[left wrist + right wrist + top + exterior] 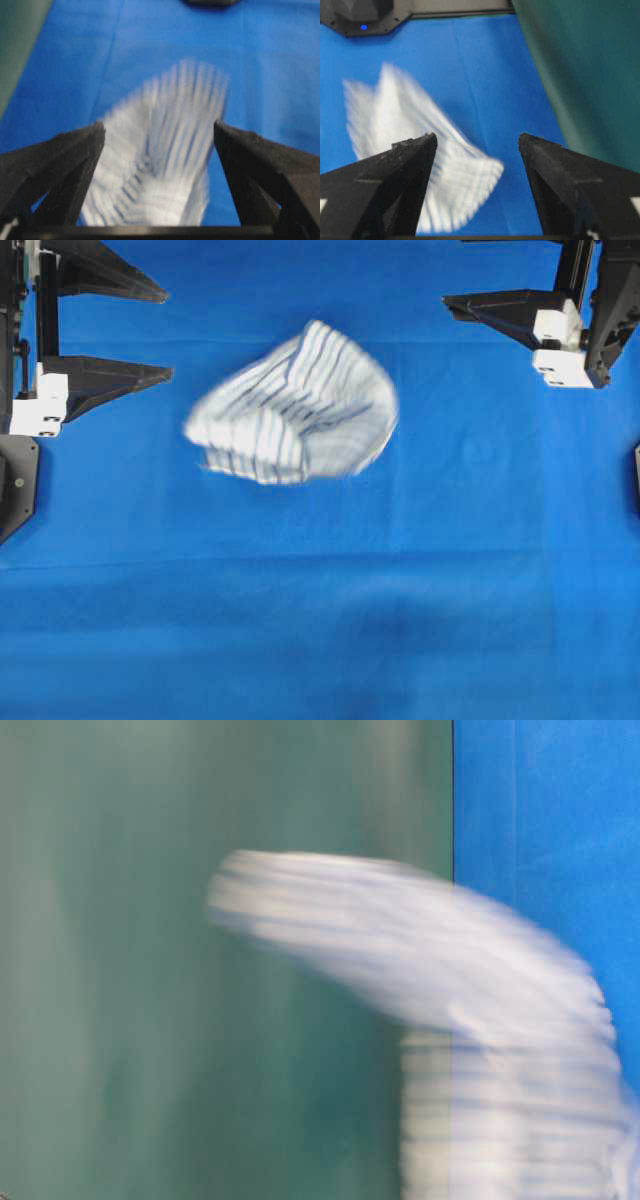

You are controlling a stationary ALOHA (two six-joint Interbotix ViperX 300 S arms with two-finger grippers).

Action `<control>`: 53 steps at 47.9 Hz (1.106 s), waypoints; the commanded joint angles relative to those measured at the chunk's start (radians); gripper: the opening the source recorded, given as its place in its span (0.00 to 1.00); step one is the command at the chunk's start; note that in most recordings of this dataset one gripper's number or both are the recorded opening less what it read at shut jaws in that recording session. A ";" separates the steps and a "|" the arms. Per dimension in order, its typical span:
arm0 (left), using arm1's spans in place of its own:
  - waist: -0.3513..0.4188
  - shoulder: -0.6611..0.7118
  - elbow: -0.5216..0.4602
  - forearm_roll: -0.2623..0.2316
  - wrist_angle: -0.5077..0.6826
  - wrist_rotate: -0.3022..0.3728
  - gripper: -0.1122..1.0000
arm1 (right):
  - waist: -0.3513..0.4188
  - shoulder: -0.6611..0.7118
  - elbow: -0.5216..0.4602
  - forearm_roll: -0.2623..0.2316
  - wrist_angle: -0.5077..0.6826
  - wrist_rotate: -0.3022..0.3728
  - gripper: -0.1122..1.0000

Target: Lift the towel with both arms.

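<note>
1. White cloth striped blue and grey: the towel (pixel 295 408); blurred in every view, bunched into a rounded heap over the blue table cloth (pixel 320 620), between my two arms and touching neither; it is in the air above the surface, not resting on it.
2. My left gripper (pixel 165 328) — jaws spread wide, nothing between them; in its wrist view the towel shows in the gap beyond the fingertips (pixel 97 131), apart from them.
3. My right gripper (pixel 448 305) — one finger shows from above; its wrist view gives both, set wide and bare, the towel showing off to the left beyond the tips.
4. Risk, as I judge it: both grips are off the cloth, so the lift is not held; a soft, crumpled heap hides its edges, and closing on a fold rather than a corner would raise a bundle, or let one side slip out.
5. Orientation: long axis runs roughly across the overhead view, tilted a little — lower left to upper right; stripes fan out from the left end; no clear corner can be made out.
</note>
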 commanded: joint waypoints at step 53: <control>-0.161 0.472 0.465 -0.006 -0.673 -0.072 0.94 | 0.104 0.436 0.313 0.026 -0.497 0.144 0.71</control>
